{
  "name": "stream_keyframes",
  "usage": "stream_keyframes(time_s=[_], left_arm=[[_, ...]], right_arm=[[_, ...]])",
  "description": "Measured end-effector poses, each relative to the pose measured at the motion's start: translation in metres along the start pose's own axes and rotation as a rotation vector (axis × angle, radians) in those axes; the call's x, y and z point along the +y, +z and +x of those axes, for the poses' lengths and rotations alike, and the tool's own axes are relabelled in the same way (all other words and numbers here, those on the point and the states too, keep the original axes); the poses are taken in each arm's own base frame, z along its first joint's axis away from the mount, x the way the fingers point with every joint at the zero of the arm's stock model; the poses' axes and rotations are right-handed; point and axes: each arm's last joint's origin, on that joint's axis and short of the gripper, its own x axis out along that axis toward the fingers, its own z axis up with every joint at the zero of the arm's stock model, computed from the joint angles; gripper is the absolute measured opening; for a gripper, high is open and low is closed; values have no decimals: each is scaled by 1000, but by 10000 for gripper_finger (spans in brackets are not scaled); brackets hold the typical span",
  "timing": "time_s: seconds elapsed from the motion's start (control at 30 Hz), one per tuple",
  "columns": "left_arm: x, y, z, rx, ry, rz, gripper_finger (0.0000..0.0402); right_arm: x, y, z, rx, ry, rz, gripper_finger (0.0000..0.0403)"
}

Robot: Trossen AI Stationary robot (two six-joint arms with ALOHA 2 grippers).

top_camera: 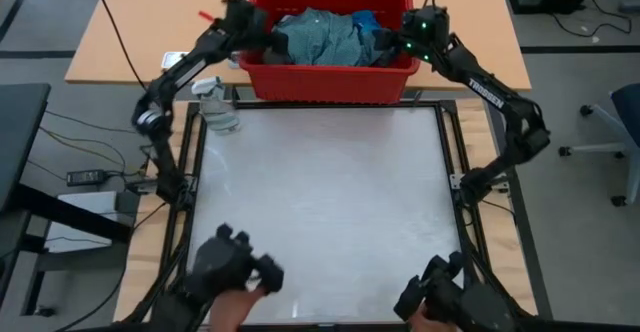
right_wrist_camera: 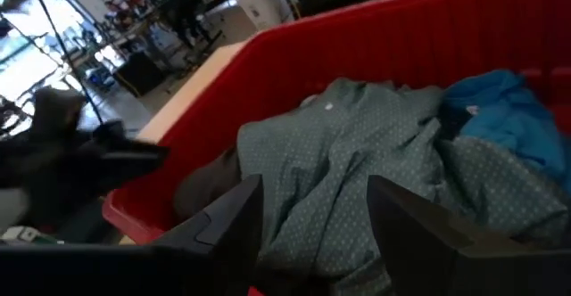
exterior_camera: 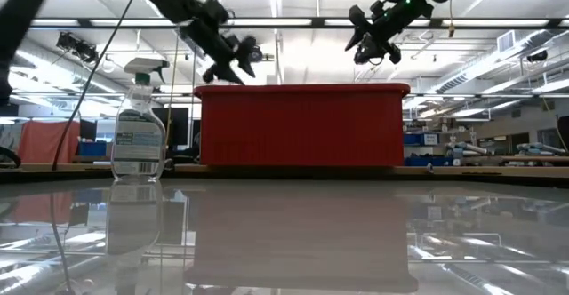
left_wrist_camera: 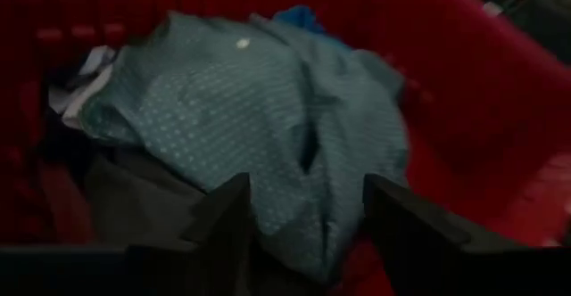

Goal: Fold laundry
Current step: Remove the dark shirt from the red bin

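The laundry lies heaped in a red bin (top_camera: 330, 80) at the table's far edge. A large teal-green dotted shirt (top_camera: 322, 34) lies on top, with a bright blue piece (right_wrist_camera: 500, 109) beside it. A dark grey piece (left_wrist_camera: 134, 198) and a whitish piece (left_wrist_camera: 85, 78) lie under its edge. My left gripper (top_camera: 262, 34) hovers open over the bin's left end, above the rim in the low view (exterior_camera: 238, 59). My right gripper (top_camera: 392, 40) hovers open over the bin's right end (exterior_camera: 364, 42). In both wrist views the fingers stand apart above the shirt (left_wrist_camera: 268, 118).
A clear spray bottle (top_camera: 218, 104) stands at the far left corner of the white work surface (top_camera: 320, 202), just left of the bin. Two dark handheld devices (top_camera: 235, 272) (top_camera: 440, 294) show at the near edge. The bin's walls (right_wrist_camera: 375, 37) surround the pile.
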Motion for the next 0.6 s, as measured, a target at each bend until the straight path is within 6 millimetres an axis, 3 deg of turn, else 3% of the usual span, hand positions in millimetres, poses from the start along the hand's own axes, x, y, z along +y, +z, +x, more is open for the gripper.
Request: stream_keyframes(time_s=[0.13,0.37,0.6], left_arm=[[13,6,32,45,21,-3,238],[17,15,73,16,90,131,240],[26,3,103,59,149,195,240]], right_arm=[[-2,-3,2,36,-8,1,207],[-6,-8,1,90,-52,5,207],[-7,-10,1,101,-67,-5,207]])
